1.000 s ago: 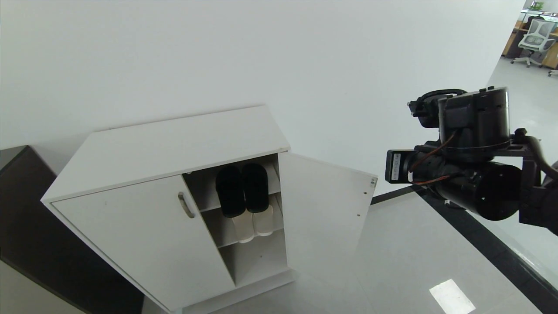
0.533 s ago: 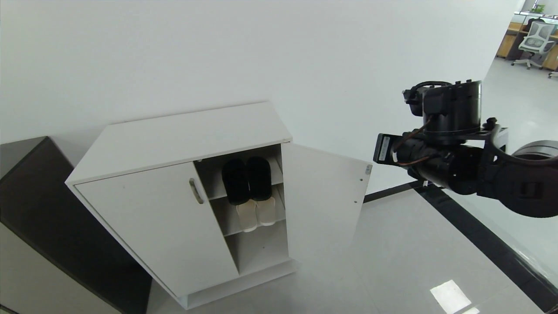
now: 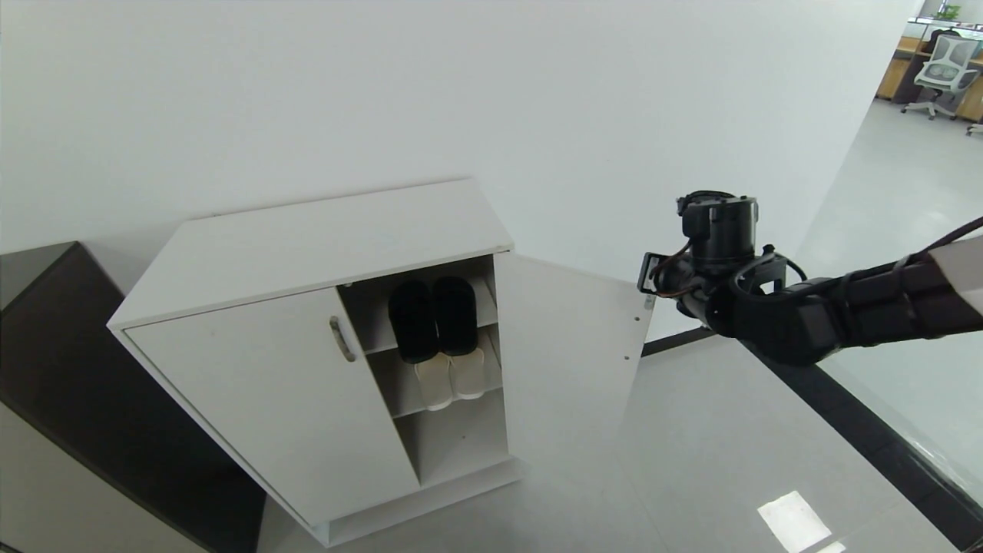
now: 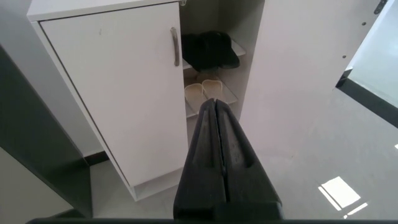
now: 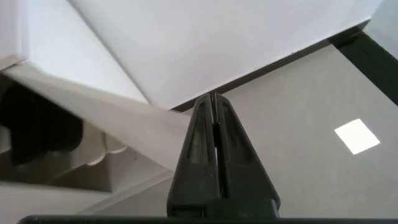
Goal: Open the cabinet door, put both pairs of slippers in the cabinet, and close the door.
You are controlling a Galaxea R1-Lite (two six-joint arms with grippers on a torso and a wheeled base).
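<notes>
A plain white wall (image 3: 384,92) takes up most of the room ahead. The floor (image 3: 714,461) is pale grey and glossy, crossed on the right by a black strip (image 3: 868,434). A bright square of light (image 3: 795,522) lies on it. A dark panel (image 3: 69,384) stands at the left. Far off on the right, an office chair (image 3: 943,69) sits by a wooden desk (image 3: 898,73).

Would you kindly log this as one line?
white cabinet door open | black slippers upper shelf | white slippers below | right gripper shut by door | left gripper shut
</notes>
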